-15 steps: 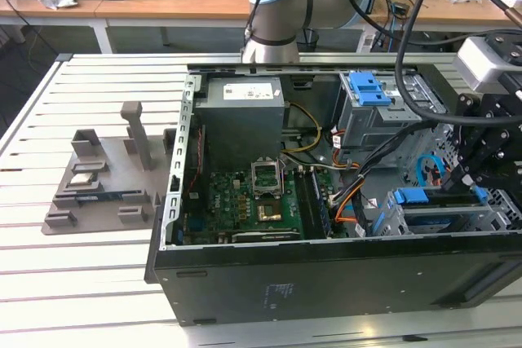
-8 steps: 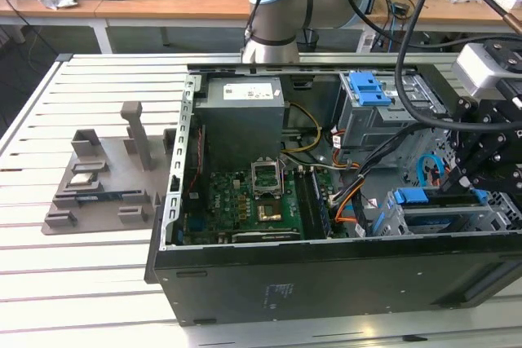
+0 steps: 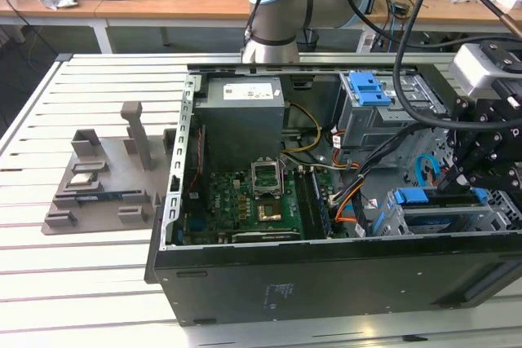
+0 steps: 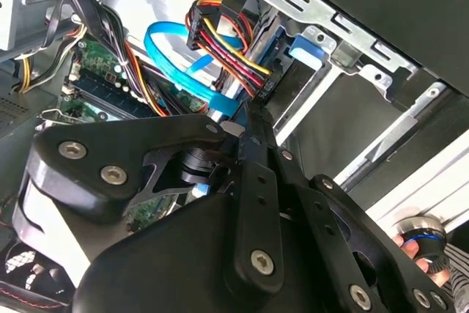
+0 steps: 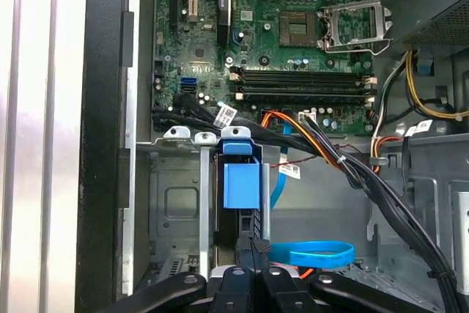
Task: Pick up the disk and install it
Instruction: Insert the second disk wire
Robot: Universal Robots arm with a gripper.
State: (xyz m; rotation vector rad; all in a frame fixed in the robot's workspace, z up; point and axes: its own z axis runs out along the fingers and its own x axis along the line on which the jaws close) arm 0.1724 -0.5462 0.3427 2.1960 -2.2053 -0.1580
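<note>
The disk (image 3: pixel 436 199) stands on edge in the lower drive cage at the exterior view's right, inside the open computer case. Its blue carrier bracket runs along the top edge. In the first wrist view the disk (image 5: pixel 240 185) shows edge-on between the cage's silver rails. My gripper (image 3: pixel 451 187) reaches down onto it from above. Its fingers are together, and its tip (image 5: pixel 249 245) sits on the disk's dark upper edge. In the second wrist view the gripper (image 4: pixel 245 119) ends just short of the coloured power cables.
The case lies open on a slatted white table (image 3: pixel 81 275). Inside are the grey power supply box (image 3: pixel 243 116), the motherboard (image 3: pixel 245 205), an upper cage with a blue clip (image 3: pixel 369 87), and cable bundles (image 5: pixel 315 144). A looped blue data cable (image 5: pixel 311 254) lies beside the fingers. A grey fixture (image 3: pixel 106 177) stands at the exterior view's left.
</note>
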